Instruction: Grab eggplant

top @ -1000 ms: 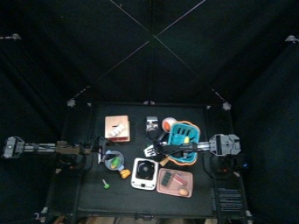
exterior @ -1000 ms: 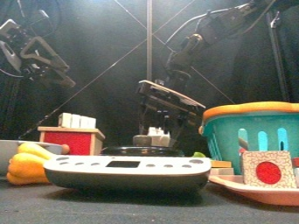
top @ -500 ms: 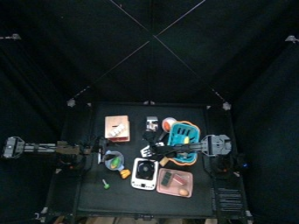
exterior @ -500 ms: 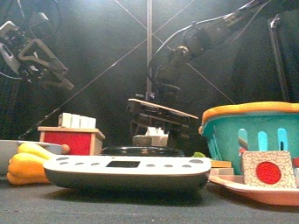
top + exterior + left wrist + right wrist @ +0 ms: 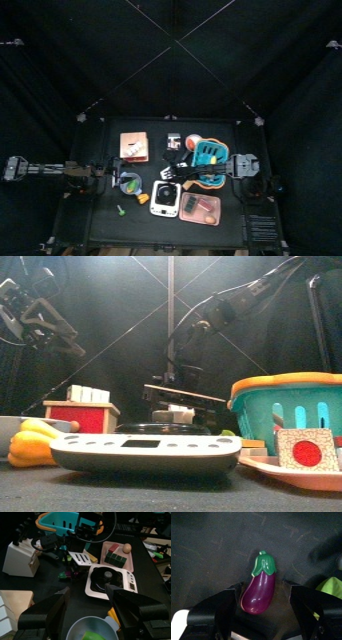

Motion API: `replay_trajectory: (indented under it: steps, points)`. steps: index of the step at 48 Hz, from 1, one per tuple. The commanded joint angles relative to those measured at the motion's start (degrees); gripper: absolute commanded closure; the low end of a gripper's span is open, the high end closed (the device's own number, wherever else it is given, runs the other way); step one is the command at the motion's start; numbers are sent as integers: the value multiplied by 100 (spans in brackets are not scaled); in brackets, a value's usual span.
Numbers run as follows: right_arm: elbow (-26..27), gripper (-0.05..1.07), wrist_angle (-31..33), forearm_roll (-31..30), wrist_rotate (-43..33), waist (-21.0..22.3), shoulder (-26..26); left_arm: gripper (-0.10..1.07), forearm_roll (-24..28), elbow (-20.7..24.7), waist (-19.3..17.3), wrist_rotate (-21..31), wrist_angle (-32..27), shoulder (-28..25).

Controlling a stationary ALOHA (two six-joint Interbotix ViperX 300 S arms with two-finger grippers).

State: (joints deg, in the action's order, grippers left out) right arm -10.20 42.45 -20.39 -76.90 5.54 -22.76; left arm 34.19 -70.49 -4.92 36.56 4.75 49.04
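Observation:
The eggplant (image 5: 260,590) is purple with a green cap and lies on the black table. In the right wrist view it sits between the two open jaws of my right gripper (image 5: 263,588), which is low over it. In the front view the right gripper (image 5: 187,396) hangs down behind the white scale, and the eggplant is hidden there. In the top view the right gripper (image 5: 175,172) reaches in beside the teal basket. My left gripper (image 5: 87,592) is open and empty; it rests high at the table's left (image 5: 47,321).
A white scale (image 5: 147,451) stands at the front, with a yellow vegetable (image 5: 30,442) to its left. A teal basket (image 5: 287,406) and a pink tray (image 5: 314,474) are at the right. A red box (image 5: 80,416) stands behind. A grey bowl (image 5: 93,629) lies under the left gripper.
My right gripper has come down toward the table behind the scale. The left arm has barely moved.

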Motion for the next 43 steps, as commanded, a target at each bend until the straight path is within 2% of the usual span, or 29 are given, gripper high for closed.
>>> replay_trajectory:
  steps: [1,12,22,32,43]
  points:
    - [132,7,0,0,9,18,123,5,9,70,9,-105,185,0]
    - [141,12,26,0,9,9,114,5,-26,-18,18,-413,817,79]
    - [141,18,18,0,9,-9,123,5,-44,-114,18,-431,984,114]
    - [149,23,26,-26,9,-9,141,5,-53,-272,18,-431,835,334]
    - [202,27,53,-123,26,-18,264,5,-53,-378,9,-422,114,738]
